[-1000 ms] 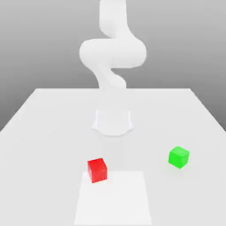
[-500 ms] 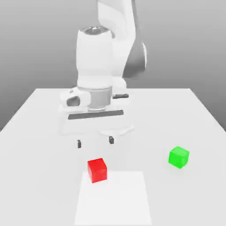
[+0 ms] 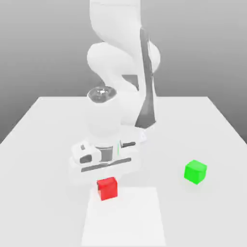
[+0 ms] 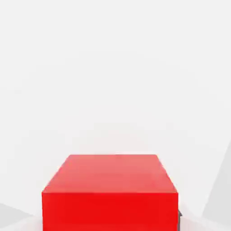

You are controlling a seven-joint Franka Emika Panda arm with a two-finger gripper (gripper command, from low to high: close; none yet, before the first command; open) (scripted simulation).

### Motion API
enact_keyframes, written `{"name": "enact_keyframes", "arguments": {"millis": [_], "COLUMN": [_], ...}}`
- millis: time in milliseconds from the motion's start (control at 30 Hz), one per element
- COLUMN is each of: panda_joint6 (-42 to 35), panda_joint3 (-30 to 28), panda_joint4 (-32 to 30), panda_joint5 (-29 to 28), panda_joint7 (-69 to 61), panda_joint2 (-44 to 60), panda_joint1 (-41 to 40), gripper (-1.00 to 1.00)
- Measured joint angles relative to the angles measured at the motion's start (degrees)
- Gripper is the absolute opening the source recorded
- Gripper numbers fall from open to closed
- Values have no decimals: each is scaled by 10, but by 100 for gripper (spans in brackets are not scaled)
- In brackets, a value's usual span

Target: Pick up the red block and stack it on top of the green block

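So the white robot arm (image 3: 116, 53) has dropped from well above the red cube-shaped block down onto it since the last frame. Going left to right in the exterior view: the fingers (image 3: 107, 185) are closed on the red block (image 3: 107, 188), which sits between them, low at the pale tabletop (image 3: 212, 222). The glossy green cube (image 3: 195, 172) is well apart from the fingers, toward the exterior view's right. Imo a shallow or off-centre grip could let red twist or slip on the lift. Count: one red, one green, one arm.
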Motion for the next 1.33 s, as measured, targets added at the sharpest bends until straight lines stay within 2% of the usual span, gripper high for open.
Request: {"name": "enact_keyframes", "arguments": {"millis": [133,233,833,1100,1300,1333], "panda_joint6": [-68,-113,-207,-135,-58,-51], "panda_joint3": [-8,4,299,331,325,322], "panda_joint4": [-11,-18,-3,3,1,1], "panda_joint5": [-45,-53,103,31,-77,-88], "panda_joint7": [32,57,543,608,683,690], "panda_joint2": [-79,-132,-219,-140,-57,-50], "panda_joint1": [-5,-2,246,208,185,185], "gripper": [-100,-100,-100,-100,-100,100]}}
